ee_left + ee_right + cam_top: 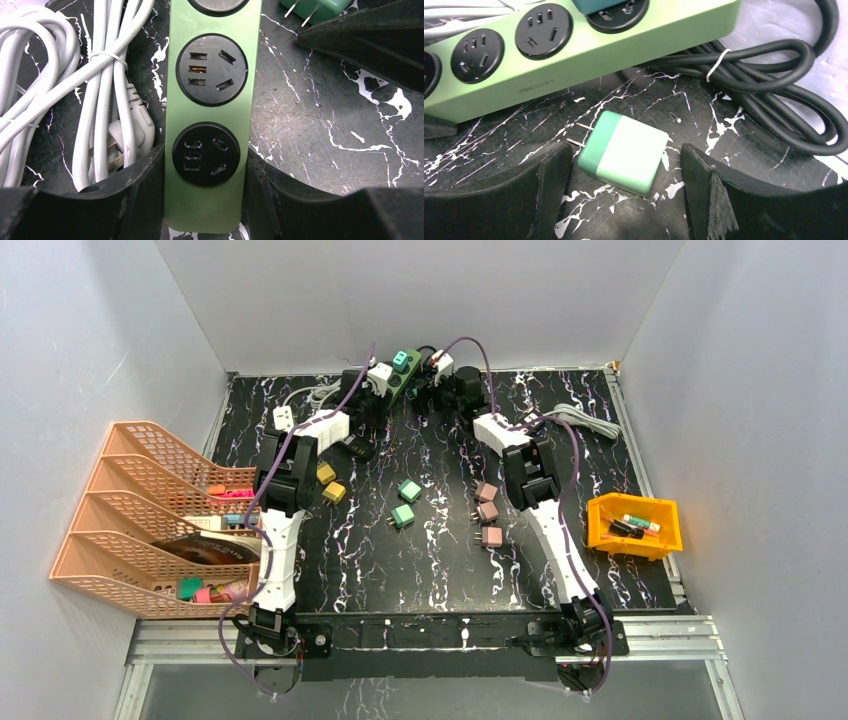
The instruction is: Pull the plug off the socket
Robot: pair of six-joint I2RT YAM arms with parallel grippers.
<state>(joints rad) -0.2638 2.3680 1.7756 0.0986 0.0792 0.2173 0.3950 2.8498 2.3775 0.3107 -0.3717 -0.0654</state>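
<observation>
table [440,570]: black, marbled | power strip [212,120]: green, flat, near end clamped in left gripper [205,167] | right gripper [624,162]: jaws wide, holding nothing | plug [624,150]: green, unplugged, on table between right jaws, prongs toward strip

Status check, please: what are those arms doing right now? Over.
Left fingers clamp strip. Right fingers open, loose plug lying between them. Teal plug seated in strip. Black cable beside, not blocking.

L arm [277,550] & R arm [556,540]: white links, black joints, purple cables [466,339], black curved end effector fingers [524,200].
</observation>
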